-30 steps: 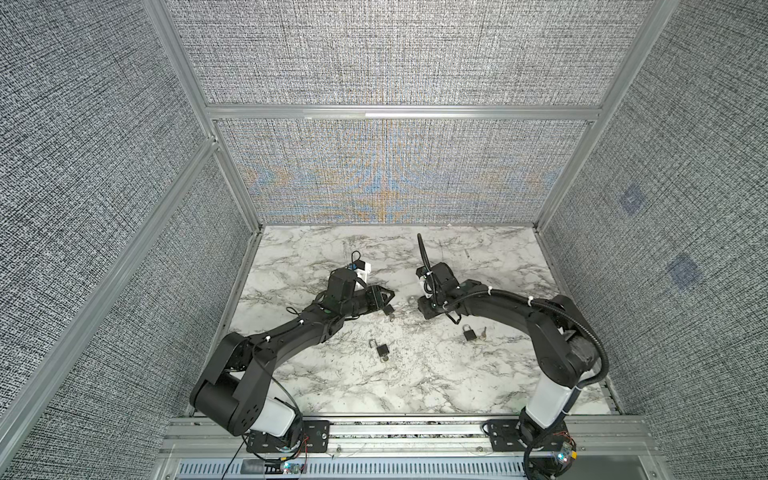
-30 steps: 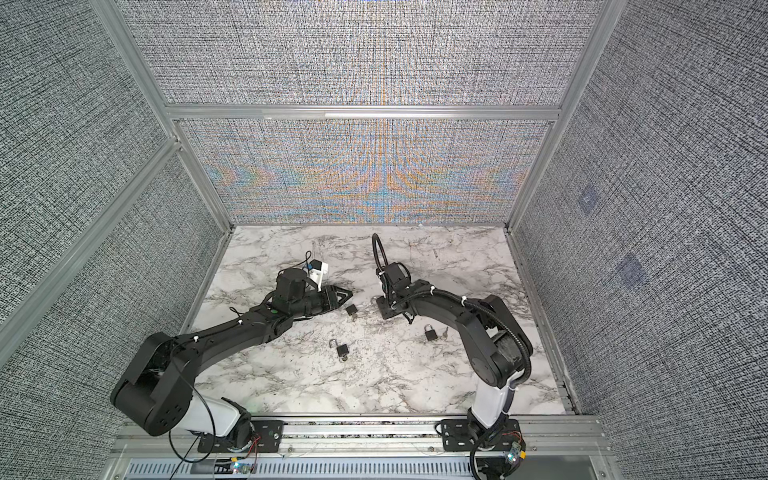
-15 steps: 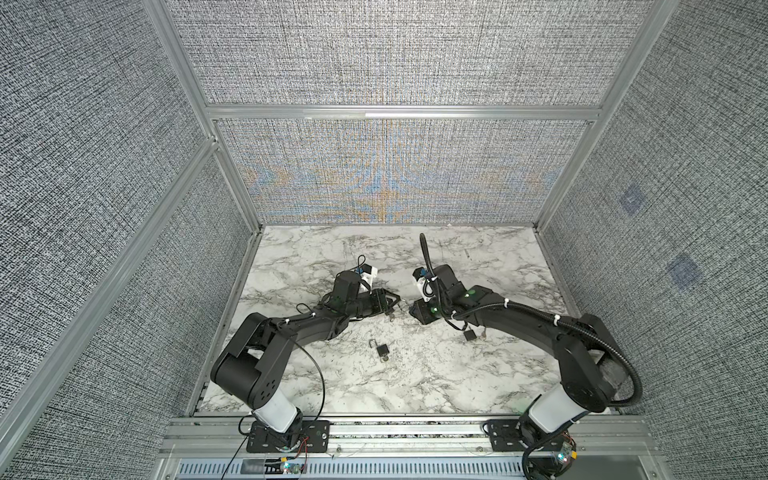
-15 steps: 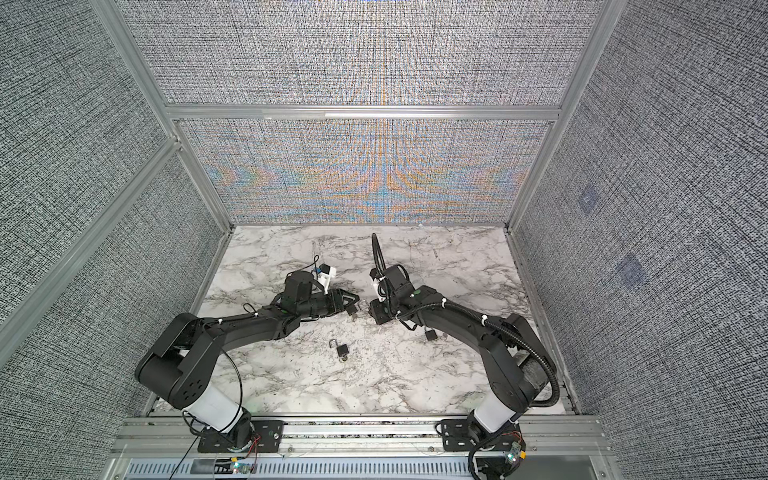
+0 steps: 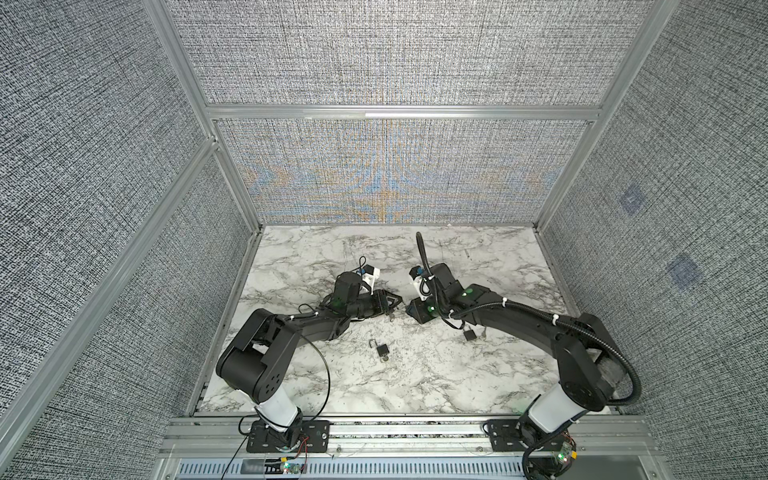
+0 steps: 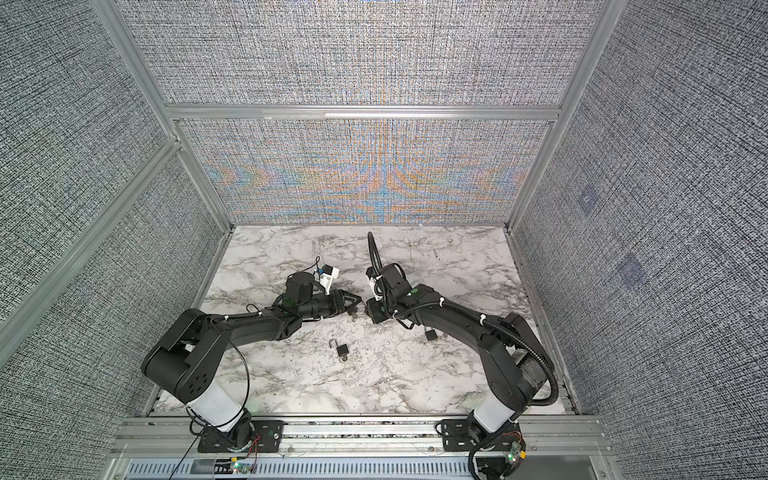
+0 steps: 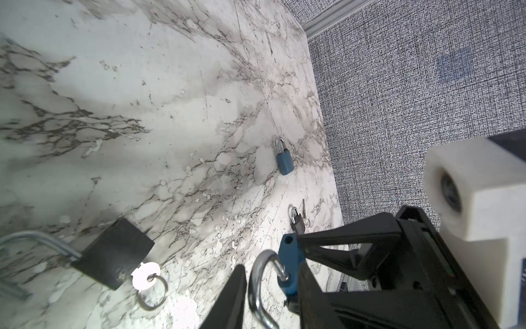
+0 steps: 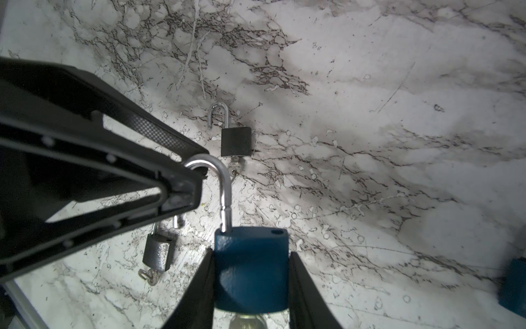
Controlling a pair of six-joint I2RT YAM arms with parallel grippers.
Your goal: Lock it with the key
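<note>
Top views first: the left hand (image 5: 397,300) and right hand (image 5: 410,309) meet nose to nose over the middle of the counter (image 5: 415,386). Whatever sits between them is too small to make out from up here. Nearer the front lie a black padlock (image 6: 343,350) with its loop open and a dark padlock (image 6: 431,333) just beside the right arm.

Over to the right wrist view, and there it is. The right hand is clamped on the body of the blue padlock (image 8: 250,267), held above the counter. Its shackle (image 8: 222,185) stands up and open, and the key (image 8: 247,322) peeks out underneath (just the head). A left fingertip (image 8: 185,193) touches the shackle's curve.

Left wrist view now: the shackle sits between the left fingers (image 7: 227,299). Whether they pinch it or merely straddle it, I can't tell. Only this view clearly shows a second blue padlock (image 7: 284,161), lying near the wall.

My read: this is the closing step. Next, the shackle's free end needs lining up over its hole (image 8: 274,232) and pressing home, then a turn of the key.
</note>
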